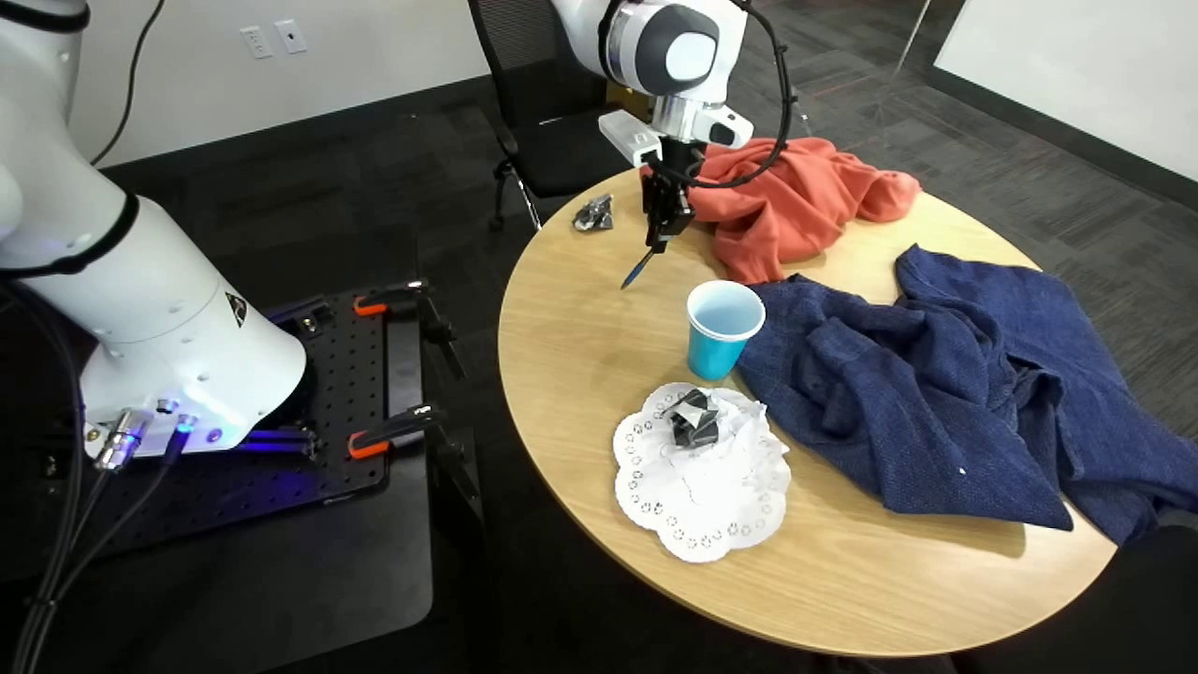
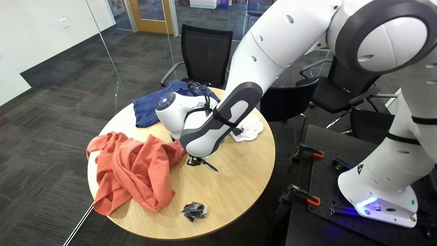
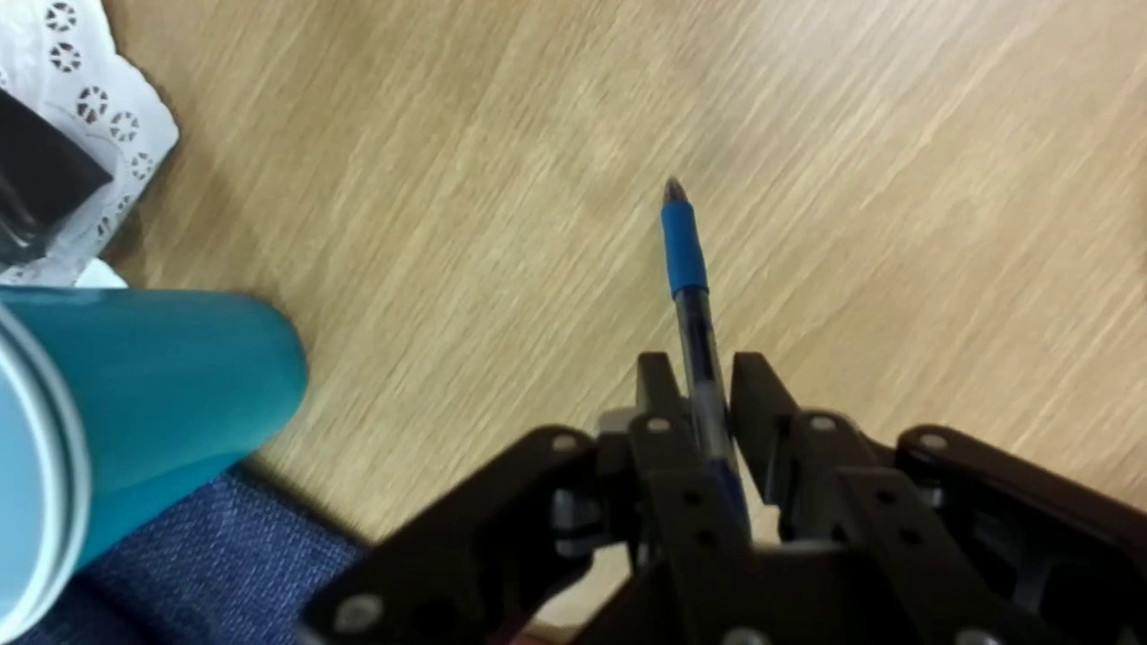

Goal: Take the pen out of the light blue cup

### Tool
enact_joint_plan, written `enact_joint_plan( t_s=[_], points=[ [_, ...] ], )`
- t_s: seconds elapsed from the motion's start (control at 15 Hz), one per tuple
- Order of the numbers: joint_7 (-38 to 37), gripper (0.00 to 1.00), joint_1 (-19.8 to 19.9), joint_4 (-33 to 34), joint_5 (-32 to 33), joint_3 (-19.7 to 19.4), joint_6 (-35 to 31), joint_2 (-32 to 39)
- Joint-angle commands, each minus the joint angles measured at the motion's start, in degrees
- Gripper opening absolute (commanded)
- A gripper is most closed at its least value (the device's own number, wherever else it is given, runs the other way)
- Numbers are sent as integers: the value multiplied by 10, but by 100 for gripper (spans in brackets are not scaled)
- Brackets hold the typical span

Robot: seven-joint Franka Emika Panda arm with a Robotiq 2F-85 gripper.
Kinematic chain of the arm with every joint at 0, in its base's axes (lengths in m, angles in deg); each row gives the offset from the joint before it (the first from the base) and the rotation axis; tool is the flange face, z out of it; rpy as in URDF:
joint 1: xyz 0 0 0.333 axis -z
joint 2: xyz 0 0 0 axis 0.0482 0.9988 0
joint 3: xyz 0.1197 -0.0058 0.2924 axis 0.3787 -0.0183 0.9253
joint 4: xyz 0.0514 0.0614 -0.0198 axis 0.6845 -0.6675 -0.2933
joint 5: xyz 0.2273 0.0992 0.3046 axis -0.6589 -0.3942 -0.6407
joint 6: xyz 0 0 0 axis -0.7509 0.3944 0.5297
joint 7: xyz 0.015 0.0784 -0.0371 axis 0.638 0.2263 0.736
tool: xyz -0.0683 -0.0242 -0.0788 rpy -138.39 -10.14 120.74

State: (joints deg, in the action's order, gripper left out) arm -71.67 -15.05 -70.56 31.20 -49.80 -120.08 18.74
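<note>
The light blue cup (image 1: 717,354) stands upright on the round wooden table (image 1: 571,374). Its open mouth faces up and nothing shows inside it. It also shows at the left edge of the wrist view (image 3: 188,367); in an exterior view the arm hides nearly all of it. My gripper (image 1: 659,245) is beside the cup, apart from it, with its fingers opening around the pen (image 1: 638,269). The pen has a blue grip and clear barrel (image 3: 685,246). It slants out of the fingers, tip away from the palm (image 2: 211,166). Whether the tip touches the table cannot be told.
A white doily (image 1: 646,487) with a crumpled black wrapper (image 1: 694,421) lies beside the cup. A dark blue cloth (image 1: 880,393) lies against the cup. A red cloth (image 1: 796,206) lies close behind my gripper. Another black wrapper (image 1: 594,213) sits near the table edge.
</note>
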Motion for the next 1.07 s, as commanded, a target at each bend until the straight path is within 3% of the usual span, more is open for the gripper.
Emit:
enact_joint_plan(
  t_s=[0.0,0.4,1.0],
  points=[
    [-1,55,-11,8,-2,-9,1,-1],
    [-8,98,-20,-11,4,-17,-29,-17],
    [1,100,-16,4,-4,-11,-22,2]
  ],
)
